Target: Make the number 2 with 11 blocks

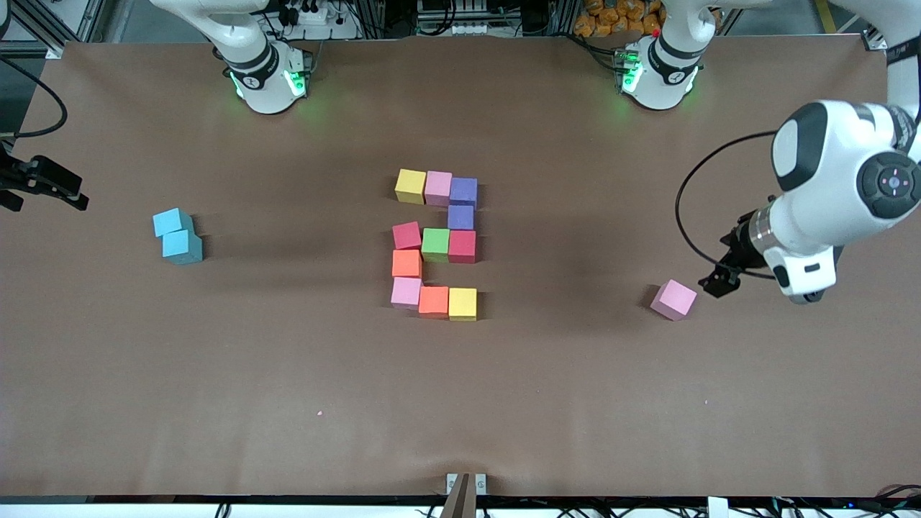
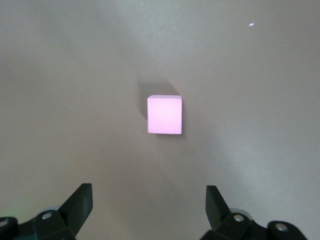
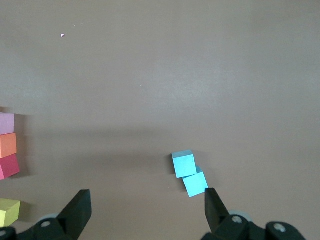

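- The number 2 [image 1: 435,244] lies flat in the middle of the brown surface [image 1: 288,374], made of touching coloured blocks.
- Its row farthest from the front camera runs yellow block [image 1: 410,186], pink block [image 1: 438,188], purple block [image 1: 463,192], the yellow toward the right arm's end; a second purple block [image 1: 460,216] sits just nearer the camera, under the first purple one.
- The middle row is red block [image 1: 406,235], green block [image 1: 435,244], second red block [image 1: 462,246]; an orange block [image 1: 406,263] comes next under the first red one.
- The row nearest the camera is second pink block [image 1: 406,292], second orange block [image 1: 434,301], second yellow block [image 1: 463,303].
- A loose pink cube [image 1: 674,299] rests alone, well apart from the digit, toward the left arm's end of the surface; in the left wrist view it [image 2: 164,114] sits flat on the surface, touching nothing.
- The left gripper [image 1: 719,279] hangs just beside that loose pink cube, above the surface; its fingers [image 2: 80,200] are spread wide and hold nothing.
- Two cyan cubes [image 1: 177,235] sit touching each other toward the right arm's end, well apart from the digit; the right wrist view shows them [image 3: 189,173] too.
- The right gripper [image 1: 50,183] waits at the right arm's edge of the surface; its fingers [image 3: 80,207] stand wide apart and empty.
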`<action>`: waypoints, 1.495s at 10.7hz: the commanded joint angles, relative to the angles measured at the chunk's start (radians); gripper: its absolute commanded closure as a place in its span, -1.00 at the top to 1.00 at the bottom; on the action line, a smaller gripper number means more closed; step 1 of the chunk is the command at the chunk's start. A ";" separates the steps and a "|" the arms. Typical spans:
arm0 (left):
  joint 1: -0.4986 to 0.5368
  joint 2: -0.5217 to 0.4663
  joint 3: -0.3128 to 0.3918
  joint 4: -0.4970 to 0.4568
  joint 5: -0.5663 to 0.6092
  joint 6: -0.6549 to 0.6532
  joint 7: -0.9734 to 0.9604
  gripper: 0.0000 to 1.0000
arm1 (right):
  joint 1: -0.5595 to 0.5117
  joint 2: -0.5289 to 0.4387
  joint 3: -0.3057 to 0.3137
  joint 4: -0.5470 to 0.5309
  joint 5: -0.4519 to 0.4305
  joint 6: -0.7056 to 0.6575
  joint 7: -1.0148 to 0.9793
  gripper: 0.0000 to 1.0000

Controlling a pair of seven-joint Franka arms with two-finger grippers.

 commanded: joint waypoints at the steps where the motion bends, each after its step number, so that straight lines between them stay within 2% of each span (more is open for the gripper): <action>1: 0.008 -0.107 -0.008 -0.067 -0.007 -0.013 0.106 1.00 | 0.003 -0.010 -0.001 0.000 -0.013 -0.001 0.008 1.00; 4: -0.007 -0.152 -0.004 -0.052 0.007 -0.065 0.267 1.00 | 0.003 -0.010 -0.001 0.000 -0.013 -0.001 0.008 1.00; 7: -0.018 -0.187 -0.004 0.011 0.044 -0.137 0.390 1.00 | 0.005 -0.010 -0.001 0.000 -0.013 0.005 0.010 1.00; 11: -0.003 -0.186 -0.027 0.186 0.047 -0.289 0.638 1.00 | 0.005 -0.007 -0.001 -0.002 -0.012 0.020 0.043 1.00; 14: -0.003 -0.187 -0.025 0.268 0.082 -0.413 0.830 1.00 | 0.005 -0.009 -0.001 -0.003 -0.010 0.011 0.043 1.00; 16: -0.010 -0.195 -0.030 0.298 0.082 -0.444 0.858 1.00 | 0.006 -0.009 -0.001 -0.003 -0.007 0.009 0.045 1.00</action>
